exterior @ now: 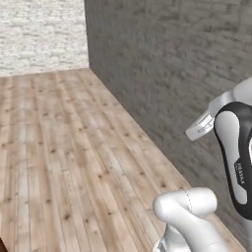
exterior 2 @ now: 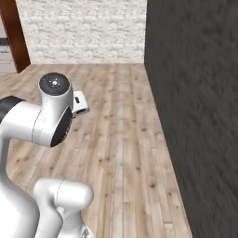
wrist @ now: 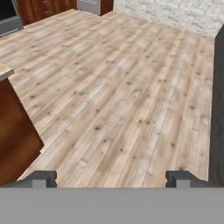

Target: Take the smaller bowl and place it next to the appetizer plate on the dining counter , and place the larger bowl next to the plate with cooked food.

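Observation:
My gripper (wrist: 111, 178) stands open over bare plank floor, its two dark fingertips (wrist: 41, 177) far apart with nothing between them. At the left edge of the hand view is a corner of a counter with a beige top and a wood-brown front (wrist: 13, 135), probably the dining counter; it lies left of the gripper and apart from it. Both bowls and both plates are out of view. My white arm (exterior: 236, 157) is raised and bent in front of the base.
A dark grey wall (exterior 2: 195, 116) runs along the right side, close to the arm. A white brick wall (exterior 2: 83, 32) closes the far end. Wood floor (exterior: 74, 147) stretches ahead and to the left. Brown cabinets (wrist: 39, 8) and an appliance (wrist: 8, 19) stand far off.

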